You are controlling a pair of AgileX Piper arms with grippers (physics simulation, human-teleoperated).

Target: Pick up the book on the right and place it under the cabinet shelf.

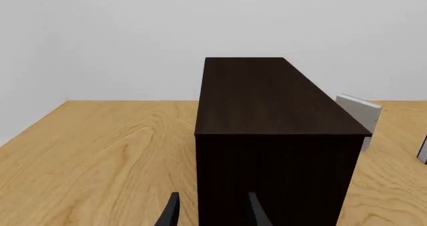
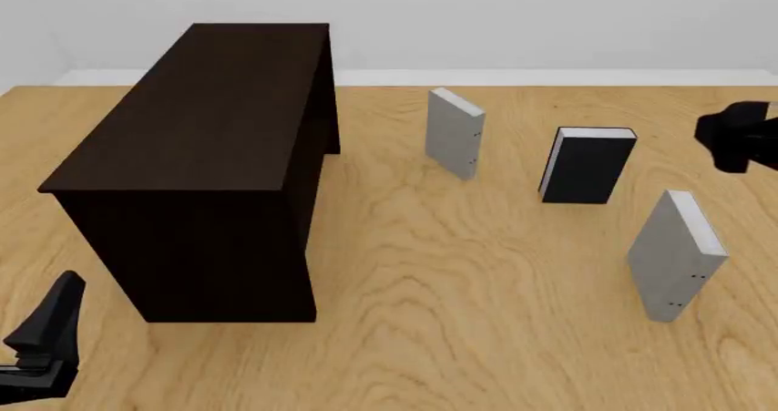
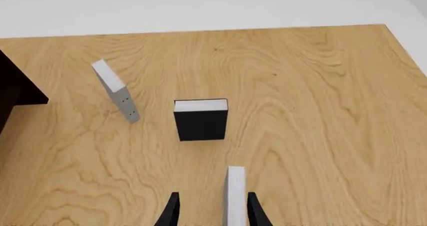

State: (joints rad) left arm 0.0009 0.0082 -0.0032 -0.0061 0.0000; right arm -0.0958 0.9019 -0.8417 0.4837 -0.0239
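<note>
1. Right claw (image 3: 210, 211): in its wrist view the two dark fingers (image 3: 171, 211) are spread, with the top edge of the book (image 3: 235, 196) standing between them, nearer one finger than the other. Whether either finger touches the book cannot be told. In the front view only a dark part of the right arm shows at the right edge, well above the bench (image 2: 462, 283).
2. Book (image 2: 676, 258): it stands upright on the bench at the right front, light grey cover, white page edge, small dark dots low on the spine, leaning slightly.
3. Left claw (image 1: 210, 213): its fingers are spread and hold nothing; the near end wall of the cabinet (image 1: 273, 136) fills the view just beyond them. In the front view the left claw (image 2: 43, 343) sits at the lower left corner, beside the cabinet's near end.
4. Cabinet (image 2: 200, 156): a large, very dark brown box with a flat top, standing on the left half of the bench, well apart from the book.
5. Other books: a black book (image 2: 588, 165) stands upright right of centre; a second grey book (image 2: 455, 133) stands upright between it and the cabinet. Both stand farther back than the book.
</note>
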